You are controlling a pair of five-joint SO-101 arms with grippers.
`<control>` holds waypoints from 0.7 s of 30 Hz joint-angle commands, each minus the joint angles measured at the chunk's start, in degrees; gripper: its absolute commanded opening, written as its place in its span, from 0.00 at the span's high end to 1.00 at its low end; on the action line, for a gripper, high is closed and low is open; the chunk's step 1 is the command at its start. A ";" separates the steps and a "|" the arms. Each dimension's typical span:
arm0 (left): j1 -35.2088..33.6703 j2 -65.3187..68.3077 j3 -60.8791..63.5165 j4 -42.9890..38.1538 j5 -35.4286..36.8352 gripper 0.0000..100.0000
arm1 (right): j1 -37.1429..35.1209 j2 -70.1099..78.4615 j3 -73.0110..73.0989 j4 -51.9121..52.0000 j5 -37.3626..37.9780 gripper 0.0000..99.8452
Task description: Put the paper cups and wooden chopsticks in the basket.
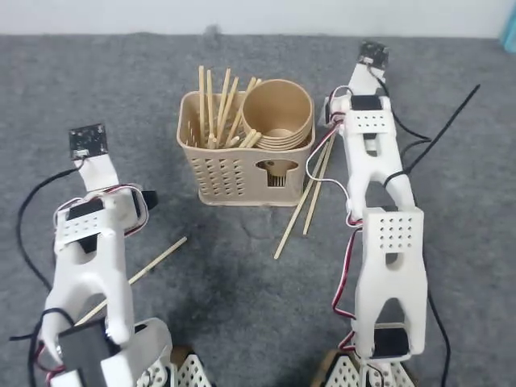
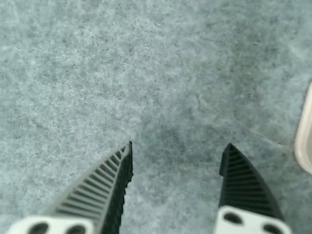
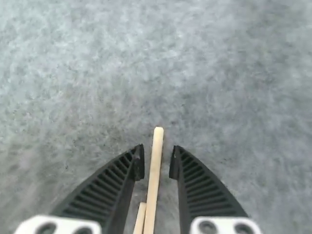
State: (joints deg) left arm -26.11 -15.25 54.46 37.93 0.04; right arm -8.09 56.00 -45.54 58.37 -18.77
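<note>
A beige perforated basket (image 1: 242,165) stands mid-table; it holds stacked paper cups (image 1: 278,113) and several wooden chopsticks (image 1: 216,105). Two chopsticks (image 1: 309,197) lie on the carpet against the basket's right side. Another single chopstick (image 1: 149,268) lies beside the left arm (image 1: 89,242). My right gripper (image 3: 157,147) is low over the carpet and narrowly open. Its fingers straddle the end of a chopstick (image 3: 156,170) with small gaps on both sides. My left gripper (image 2: 180,145) hangs wide open over bare carpet, holding nothing.
Grey carpet covers the table. The basket's pale rim (image 2: 304,131) shows at the edge of the left wrist view. Cables (image 1: 439,133) trail beside the right arm (image 1: 379,169), and more loop by the left arm's base.
</note>
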 commanded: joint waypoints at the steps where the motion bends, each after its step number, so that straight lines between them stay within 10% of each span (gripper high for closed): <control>1: 0.44 -0.70 -1.10 0.26 -0.70 0.72 | -0.57 -0.84 -3.16 -2.07 1.14 0.89; 21: 0.18 -0.70 -1.01 0.26 -0.70 0.72 | 0.75 6.99 -4.57 -4.79 9.49 0.89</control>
State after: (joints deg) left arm -26.11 -15.25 54.46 37.93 0.04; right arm -7.56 62.07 -48.53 54.15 -12.70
